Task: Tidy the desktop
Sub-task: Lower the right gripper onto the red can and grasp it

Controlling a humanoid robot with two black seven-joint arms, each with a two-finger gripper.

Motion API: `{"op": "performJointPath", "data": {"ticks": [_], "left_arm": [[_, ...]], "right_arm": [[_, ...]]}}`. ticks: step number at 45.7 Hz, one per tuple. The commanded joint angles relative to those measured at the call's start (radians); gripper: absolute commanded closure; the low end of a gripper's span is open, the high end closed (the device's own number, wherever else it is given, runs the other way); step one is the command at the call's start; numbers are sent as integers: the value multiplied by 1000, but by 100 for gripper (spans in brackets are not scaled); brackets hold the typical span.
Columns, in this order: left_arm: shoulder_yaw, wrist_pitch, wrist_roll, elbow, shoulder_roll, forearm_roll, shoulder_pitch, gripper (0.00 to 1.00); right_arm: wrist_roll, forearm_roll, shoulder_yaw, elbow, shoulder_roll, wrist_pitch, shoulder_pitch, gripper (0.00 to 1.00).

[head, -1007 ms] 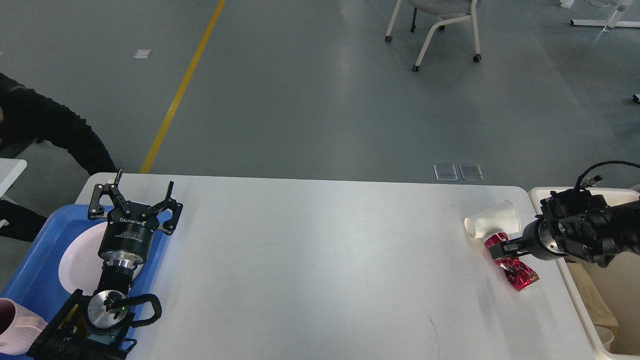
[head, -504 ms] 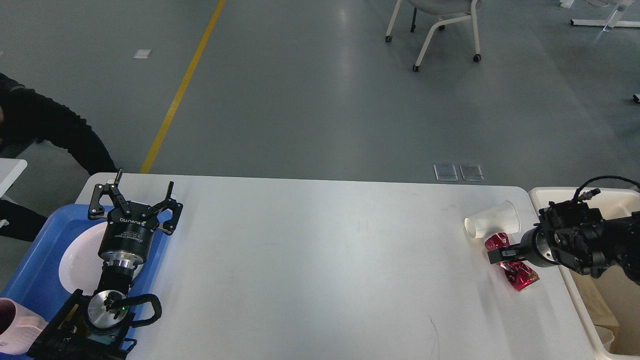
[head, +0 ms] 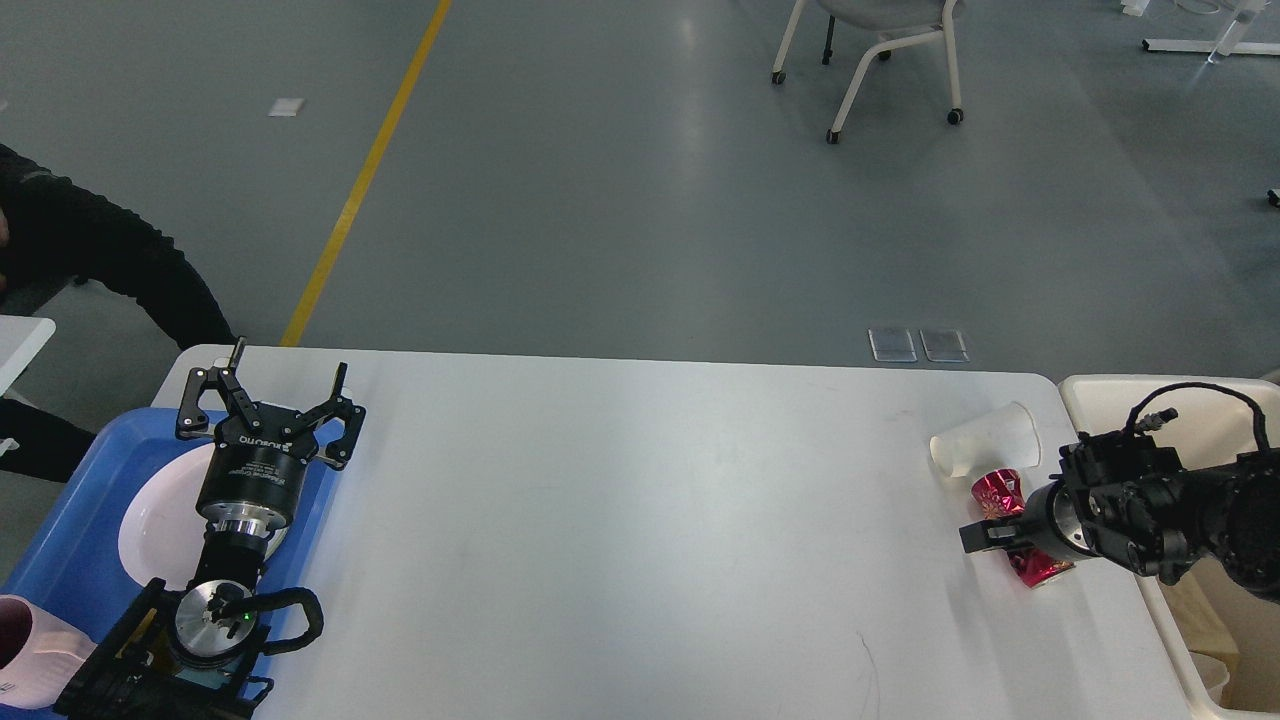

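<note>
The white desktop (head: 640, 520) fills the lower half of the head view. A crushed red can (head: 1000, 492) lies near its right end, with a white paper cup (head: 985, 440) on its side just behind and touching it. My right gripper (head: 985, 535) hovers low over the can's middle, pointing mostly down; it looks dark and end-on, and its fingers cannot be told apart. My left gripper (head: 278, 385) is open and empty, pointing away from me above the blue tray's far right corner.
A blue tray (head: 60, 540) at the left holds a white plate (head: 150, 520); a pink cup (head: 25, 650) sits at its near end. A cream bin (head: 1090, 385) stands off the table's right edge. A person in black (head: 90, 260) is at the far left.
My right gripper has come down toward the red can. The can, the cup and my left arm have stayed in place.
</note>
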Motion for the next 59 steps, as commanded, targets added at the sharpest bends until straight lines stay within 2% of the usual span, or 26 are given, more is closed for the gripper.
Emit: {"op": "performJointPath", "data": {"ticks": [1, 9, 14, 19, 28, 36, 52, 59], "left_arm": [[0, 0, -1, 0, 1, 0, 0, 4], [0, 0, -1, 0, -1, 0, 0, 4], [0, 0, 1, 0, 1, 0, 0, 4], [0, 0, 1, 0, 1, 0, 0, 4], [1, 0, 1, 0, -1, 0, 0, 4], [0, 0, 1, 0, -1, 0, 0, 4], [0, 0, 1, 0, 1, 0, 0, 4], [0, 0, 1, 0, 1, 0, 0, 4]], "right_arm": [[0, 15, 10, -1, 0, -2, -2, 6], [-2, 44, 15, -1, 0, -3, 0, 10], [-2, 44, 24, 9, 0, -6, 1, 20], [-17, 47, 25, 13, 0, -6, 1, 39], [-51, 60, 33, 38, 0, 9, 8, 100], [-127, 118, 34, 90, -12, 12, 17, 100], [-147, 124, 36, 165, -43, 14, 66, 100], [-164, 152, 31, 305, -98, 106, 222, 100]]}}
